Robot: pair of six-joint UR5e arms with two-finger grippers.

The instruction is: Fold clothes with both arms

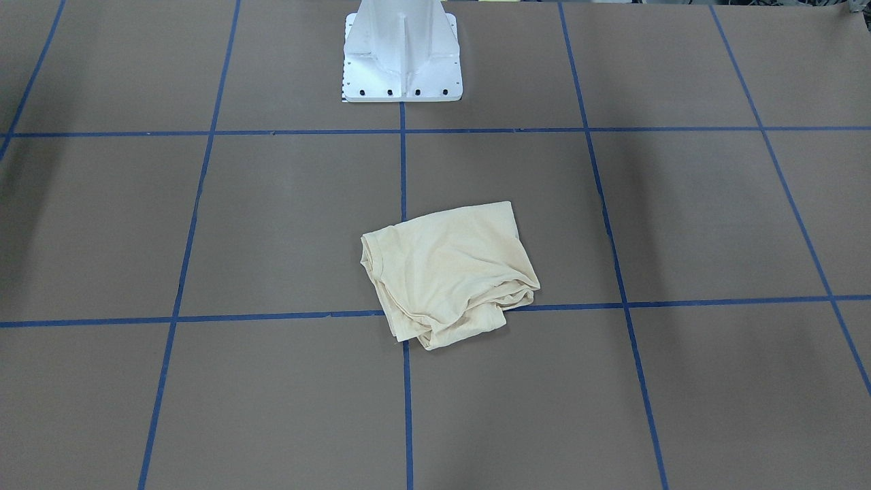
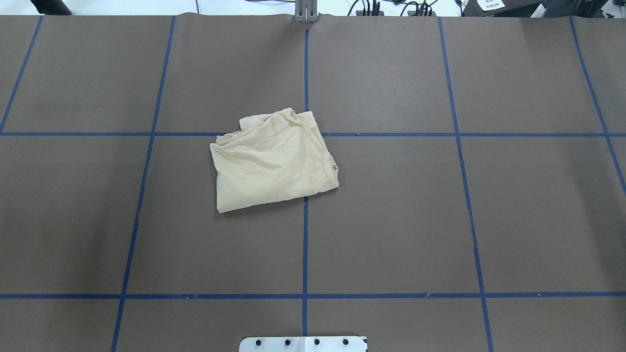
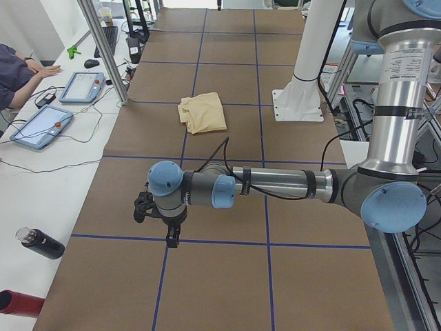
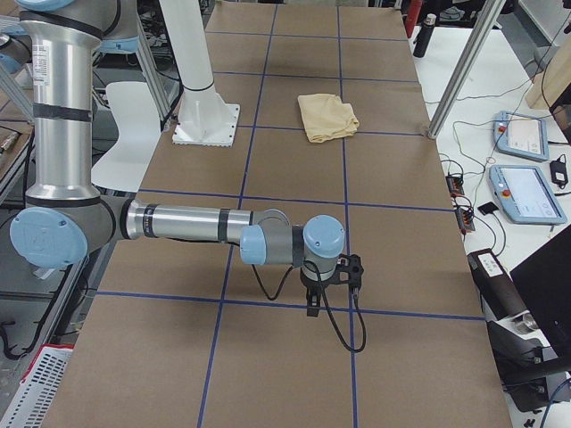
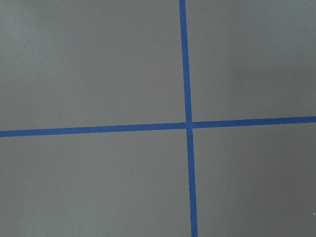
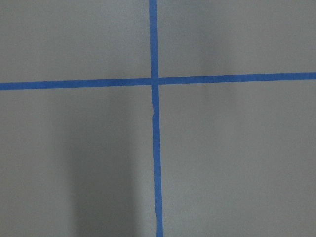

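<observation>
The pale cream-yellow cotton shirt [image 2: 274,161] sits loosely bundled mid-way across the brown table [image 2: 391,220] — the black two-finger left gripper [image 3: 158,223] and right gripper [image 4: 333,285], whose finger states I cannot tell, should pinch opposite corners and pull evenly.

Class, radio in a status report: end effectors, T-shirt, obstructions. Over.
Left end effector, right end effector: away from T-shirt, open or shut unclear. T-shirt bundled mid-table, untouched. Nothing seen in the way.
</observation>
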